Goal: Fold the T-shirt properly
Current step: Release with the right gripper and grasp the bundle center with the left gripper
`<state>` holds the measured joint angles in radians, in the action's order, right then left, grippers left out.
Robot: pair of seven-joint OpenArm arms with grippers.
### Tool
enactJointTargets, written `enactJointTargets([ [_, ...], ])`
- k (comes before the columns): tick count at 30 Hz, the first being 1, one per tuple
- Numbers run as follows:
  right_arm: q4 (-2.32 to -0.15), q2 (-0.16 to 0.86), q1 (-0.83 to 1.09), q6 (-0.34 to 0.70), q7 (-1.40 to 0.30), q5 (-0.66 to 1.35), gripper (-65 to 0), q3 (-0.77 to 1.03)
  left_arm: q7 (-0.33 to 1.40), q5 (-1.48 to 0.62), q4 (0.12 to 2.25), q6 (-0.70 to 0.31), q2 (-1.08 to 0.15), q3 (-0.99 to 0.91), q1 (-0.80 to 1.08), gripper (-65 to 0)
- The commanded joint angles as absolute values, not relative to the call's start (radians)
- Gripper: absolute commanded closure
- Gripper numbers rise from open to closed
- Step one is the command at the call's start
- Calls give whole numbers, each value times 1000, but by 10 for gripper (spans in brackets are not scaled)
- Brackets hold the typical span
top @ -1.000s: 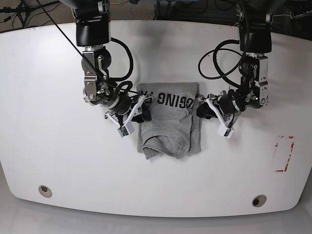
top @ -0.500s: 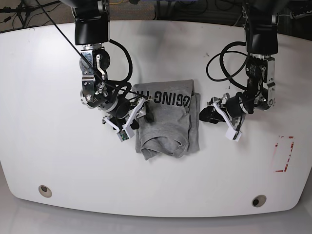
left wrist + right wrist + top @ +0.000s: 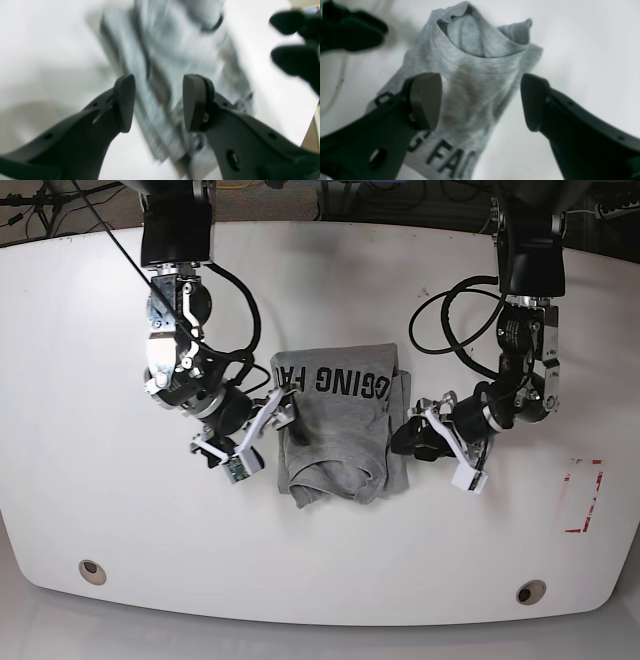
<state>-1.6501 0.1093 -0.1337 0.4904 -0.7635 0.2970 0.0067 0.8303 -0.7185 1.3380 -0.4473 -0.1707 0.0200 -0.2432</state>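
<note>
The T-shirt point(image 3: 345, 430) lies folded into a small grey bundle mid-table, with black lettering along its far edge and rumpled folds at its near edge. My right gripper point(image 3: 287, 418) is open at the shirt's left edge. In the right wrist view its gripper point(image 3: 480, 102) is open wide, with the T-shirt point(image 3: 475, 82) between and beyond the fingers. My left gripper point(image 3: 408, 436) is open at the shirt's right edge. In the left wrist view its gripper point(image 3: 158, 105) is open and holds nothing, and the T-shirt point(image 3: 175, 57) shows blurred beyond it.
The white table point(image 3: 100, 500) has a red rectangle mark point(image 3: 582, 495) at the right and two round holes point(image 3: 92, 570) point(image 3: 531, 591) near its front edge. Black cables loop off both arms above the shirt.
My left gripper has swung back in to the shirt's right edge, higher than before. My right gripper has shifted slightly left and up. The shirt has slid a little to the left.
</note>
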Motion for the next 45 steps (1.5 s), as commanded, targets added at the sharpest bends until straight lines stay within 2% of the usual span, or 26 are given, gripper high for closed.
enactJointTargets([
  [1, -1681, 139, -150, 484, -743, 303, -474, 59, 816, -719, 1385, -401, -147, 67, -292, -293],
  [7, -1701, 171, -130, 490, -743, 303, -474, 220, 753, -573, 1411, -217, -81, 209, -341, -294],
  [14, -1722, 217, -91, 509, -743, 305, -474, 318, 601, -401, 1411, -77, 16, 366, -340, -294],
  [17, -1735, 226, -73, 526, -743, 305, -474, 335, 544, -297, 1405, 15, 48, 437, -334, -294],
  [20, -1739, 228, -53, 529, -743, 305, -474, 352, 478, -150, 1391, 159, 77, 522, -298, -297],
  [23, -1738, 228, -42, 529, -743, 305, -474, 364, 403, -15, 1353, 291, 99, 588, -268, -343],
  [28, -1736, 225, -24, 529, -743, 305, -474, 374, 309, 65, 1280, 398, 110, 596, -216, -424],
  [37, -1733, 219, -16, 529, -743, 305, -474, 372, 237, 65, 1006, 417, 107, 601, -237, -432],
  [40, -1735, 219, -16, 529, -743, 305, -474, 369, 219, 62, 915, 384, 104, 596, -249, -432],
  [45, -1739, 219, -16, 529, -743, 305, -474, 367, 217, 62, 892, 326, 47, 568, -251, -432],
])
